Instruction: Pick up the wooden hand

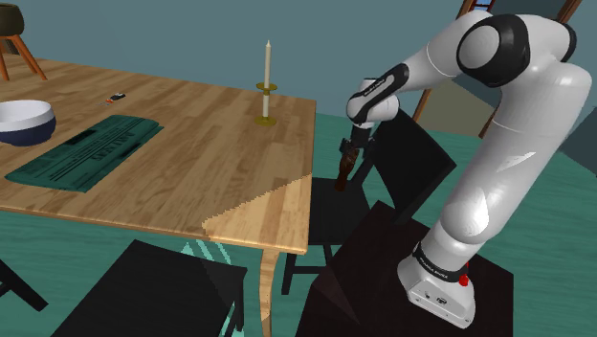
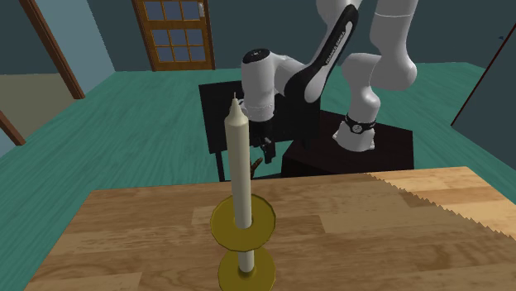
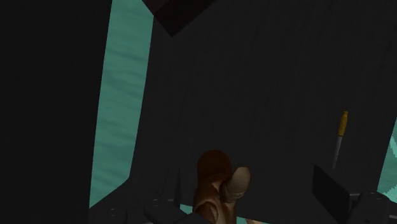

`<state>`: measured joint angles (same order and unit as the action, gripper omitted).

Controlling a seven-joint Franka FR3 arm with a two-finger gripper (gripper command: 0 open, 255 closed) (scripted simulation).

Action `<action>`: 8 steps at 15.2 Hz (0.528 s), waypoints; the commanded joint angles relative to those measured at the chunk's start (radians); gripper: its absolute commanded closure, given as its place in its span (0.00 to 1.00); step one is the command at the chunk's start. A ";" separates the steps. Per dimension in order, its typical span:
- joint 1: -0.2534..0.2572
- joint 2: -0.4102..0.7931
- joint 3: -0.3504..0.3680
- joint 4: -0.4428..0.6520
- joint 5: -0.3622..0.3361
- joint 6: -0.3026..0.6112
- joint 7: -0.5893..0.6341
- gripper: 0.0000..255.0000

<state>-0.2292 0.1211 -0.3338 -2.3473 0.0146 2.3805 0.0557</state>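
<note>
Wrist view first: nearest to us is the brown wooden hand [image 3: 216, 184], its rounded, paler-tipped digits seen close up. The black chair seat [image 3: 254, 95] lies well beyond it. A slim yellow-handled tool [image 3: 340, 137] rests on that seat, apart from the wooden hand, and teal floor [image 3: 121, 95] shows past the seat's edge.

From the shoulder view, the robot's black two-finger hand [image 1: 348, 153] points downward beside the near edge of the light wooden surface [image 1: 191, 163]. It is open around the upper part of the wooden hand, which stands upright beneath it on the black chair. Nothing is in its grip. The second exterior view agrees: a brown stub pokes out just under the hand, behind the tall cream candle in its brass holder [image 2: 240, 178].

We judge the grasp not yet made and the lift not begun, since the fingers are still apart around the figure. Its lower end still rests on the chair. What is left, as we read it, is to close the fingers on the figure, then lift it.
</note>
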 commanded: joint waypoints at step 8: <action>-0.006 0.058 0.006 -0.005 0.028 0.060 -0.020 1.00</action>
<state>-0.2351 0.1783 -0.3274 -2.3519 0.0425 2.4395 0.0359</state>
